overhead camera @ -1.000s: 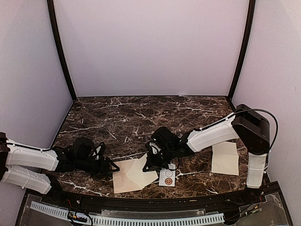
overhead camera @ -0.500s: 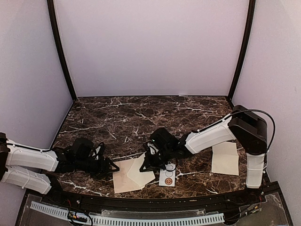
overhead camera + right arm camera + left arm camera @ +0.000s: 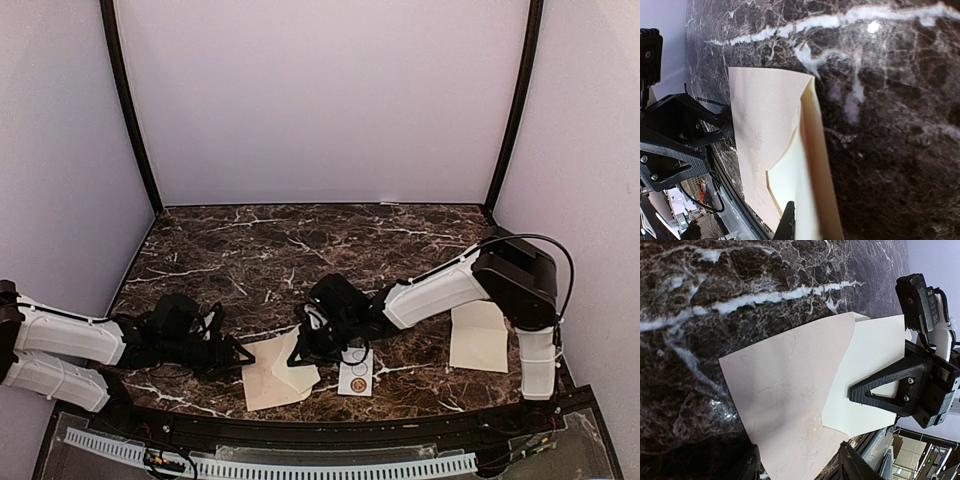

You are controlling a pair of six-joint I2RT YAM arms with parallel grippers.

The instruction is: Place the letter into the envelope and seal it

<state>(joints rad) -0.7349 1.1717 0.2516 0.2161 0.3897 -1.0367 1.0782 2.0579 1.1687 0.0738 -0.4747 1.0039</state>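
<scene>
— Where does the envelope [image 3: 262, 380] lie for us?
— Between our two grippers: the left gripper [image 3: 238, 355] sits at its left edge, and the right gripper [image 3: 303, 352] is over its right part, on the letter [image 3: 300, 378].
— And the card [image 3: 356, 376]?
— Just right of our right gripper, toward the near edge of the table [image 3: 300, 250].
— The letter [image 3: 478, 336]?
— In that gripper, partly inside the envelope.

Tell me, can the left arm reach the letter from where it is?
Probably yes. The letter lies between the grippers, partly in the envelope. The left arm lies stretched low and ends at the envelope's left edge, close to the letter.
</scene>
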